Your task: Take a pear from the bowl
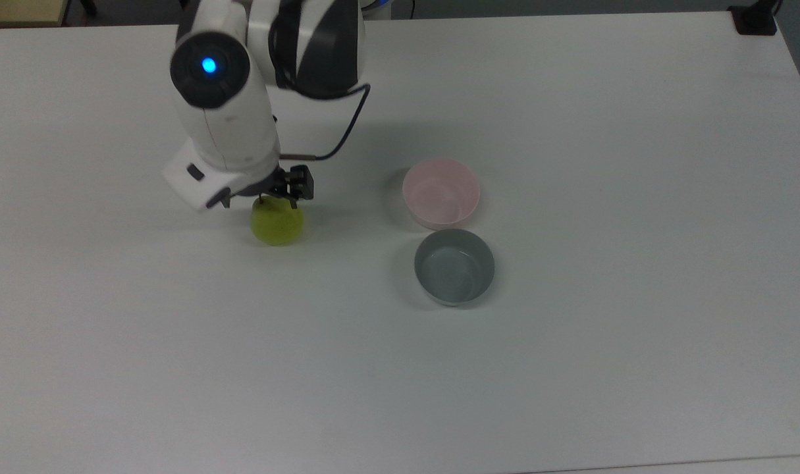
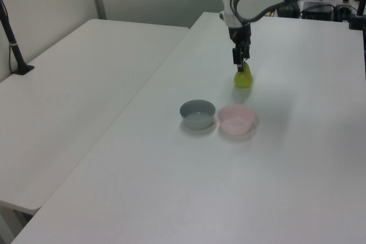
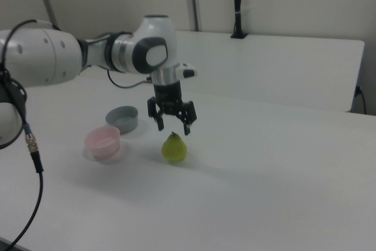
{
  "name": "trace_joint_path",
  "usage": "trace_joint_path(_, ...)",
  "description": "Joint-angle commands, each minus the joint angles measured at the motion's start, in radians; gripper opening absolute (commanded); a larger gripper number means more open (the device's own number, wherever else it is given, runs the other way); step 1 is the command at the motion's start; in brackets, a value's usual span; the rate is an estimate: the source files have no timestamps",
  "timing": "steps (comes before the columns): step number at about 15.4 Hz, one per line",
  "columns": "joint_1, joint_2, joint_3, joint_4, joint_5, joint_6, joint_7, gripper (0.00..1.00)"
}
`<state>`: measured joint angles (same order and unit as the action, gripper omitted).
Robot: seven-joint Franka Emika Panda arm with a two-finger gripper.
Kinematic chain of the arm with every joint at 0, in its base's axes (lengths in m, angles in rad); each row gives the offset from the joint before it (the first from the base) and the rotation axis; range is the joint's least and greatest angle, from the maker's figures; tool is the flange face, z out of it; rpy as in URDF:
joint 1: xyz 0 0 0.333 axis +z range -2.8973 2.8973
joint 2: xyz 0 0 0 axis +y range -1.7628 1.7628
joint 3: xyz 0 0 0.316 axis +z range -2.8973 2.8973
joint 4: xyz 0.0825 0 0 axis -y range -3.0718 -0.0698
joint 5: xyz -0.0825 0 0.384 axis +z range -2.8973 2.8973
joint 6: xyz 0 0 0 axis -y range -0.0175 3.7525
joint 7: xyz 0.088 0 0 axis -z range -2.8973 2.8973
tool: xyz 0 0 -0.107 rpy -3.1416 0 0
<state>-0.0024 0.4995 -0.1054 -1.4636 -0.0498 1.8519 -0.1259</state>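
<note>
The yellow-green pear (image 1: 278,225) (image 2: 243,79) (image 3: 174,149) stands upright on the white table, stem up, well to the top view's left of the pale pink bowl (image 1: 440,192) (image 2: 235,119) (image 3: 103,141). Nothing lies in that bowl. My gripper (image 1: 276,195) (image 2: 240,63) (image 3: 173,125) hangs just above the pear with its black fingers spread apart and nothing between them. In the right view the fingertips sit a little above the stem, clear of the fruit.
A grey bowl (image 1: 453,266) (image 2: 197,114) (image 3: 122,118) with nothing in it stands right beside the pink one. A second white table (image 2: 74,84) adjoins on the left view's left. A black post (image 3: 237,4) rises at the far table edge.
</note>
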Motion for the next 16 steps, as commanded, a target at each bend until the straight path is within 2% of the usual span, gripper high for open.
trace_joint_path(1, -0.001, -0.152, 0.000, -0.029, -0.001, -0.086, 0.077, 1.00)
trace_joint_path(5, -0.001, -0.258, 0.000, -0.029, -0.001, -0.186, 0.080, 1.00)
trace_joint_path(8, 0.009, -0.300, 0.000, -0.029, -0.004, -0.238, 0.100, 1.00)
trace_joint_path(16, -0.001, -0.314, -0.002, -0.027, -0.002, -0.237, 0.155, 1.00)
